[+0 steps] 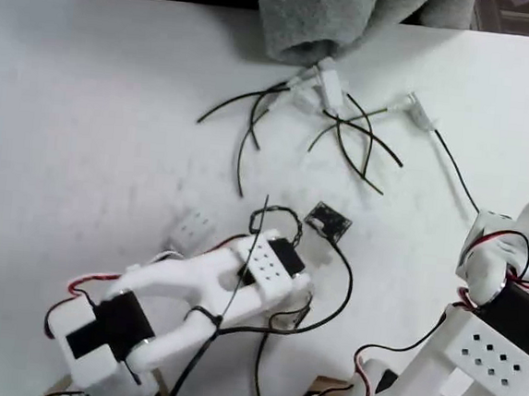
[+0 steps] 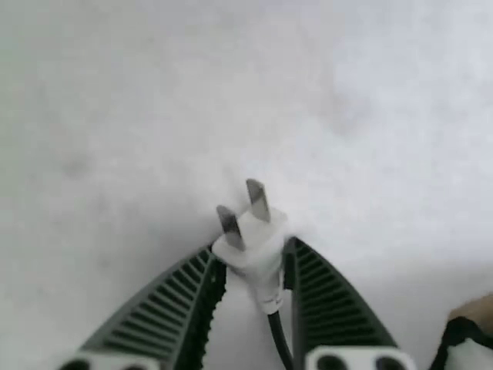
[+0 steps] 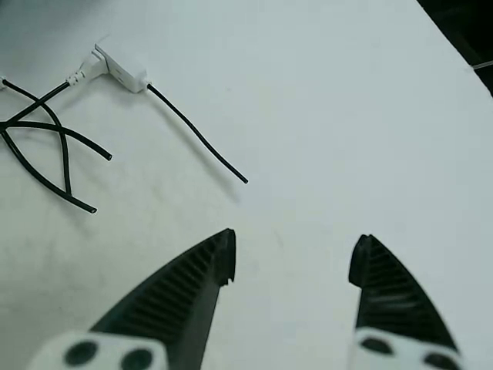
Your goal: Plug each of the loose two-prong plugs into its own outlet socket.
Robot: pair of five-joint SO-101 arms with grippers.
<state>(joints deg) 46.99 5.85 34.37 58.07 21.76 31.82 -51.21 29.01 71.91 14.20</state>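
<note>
One plug (image 2: 250,235) in hand, not yet seated; call it midway at best. Left to do: carry it to a free socket, line up, push home. Largest first: white table (image 1: 88,99). Then left arm (image 1: 191,294) lower left of the high view, right arm (image 1: 504,321) lower right. Next, cable tangle (image 1: 335,130) upper centre, well apart from both arms. Clamped on the plug's white body: left gripper (image 2: 254,250), lower centre of the left wrist view, black cord (image 2: 276,331) trailing back between the jaws. Spread wide and holding nothing: right gripper (image 3: 294,243), over the table. Upper left of the right wrist view: outlet socket (image 3: 123,69), small white block, white connector (image 3: 88,68) butted against one end. Looks mated; can't confirm. Same doubt for the white cluster (image 1: 321,82) in the tangle. Smallest: two flat grey prongs (image 2: 258,199), straight, parallel, pointing away from the jaws.
</note>
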